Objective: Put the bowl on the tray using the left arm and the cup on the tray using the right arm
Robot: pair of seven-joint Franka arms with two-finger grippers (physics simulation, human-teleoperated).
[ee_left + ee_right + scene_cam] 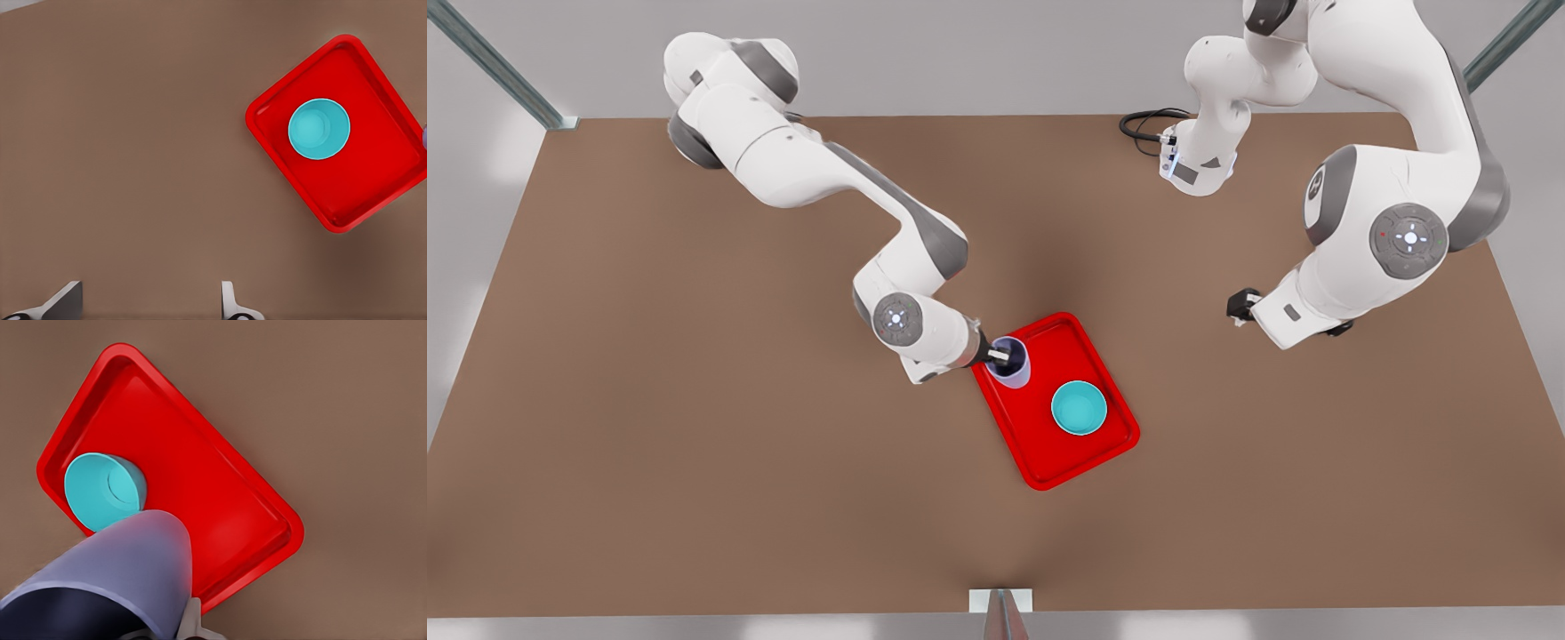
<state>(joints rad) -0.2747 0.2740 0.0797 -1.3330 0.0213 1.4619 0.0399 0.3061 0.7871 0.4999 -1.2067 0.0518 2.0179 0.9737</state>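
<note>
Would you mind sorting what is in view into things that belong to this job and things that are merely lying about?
Belonging to the job:
- bowl, already on the tray
- cup, held over the tray's edge by the right gripper
- left gripper, open, waiting off to the front view's right

Just lying about:
- black cable at the table's far edge

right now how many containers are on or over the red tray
2. The teal bowl sits inside the tray, free of either gripper. The lavender cup is over the tray's edge on the front view's left, held by the right gripper. Whether it touches down is unclear.
</note>
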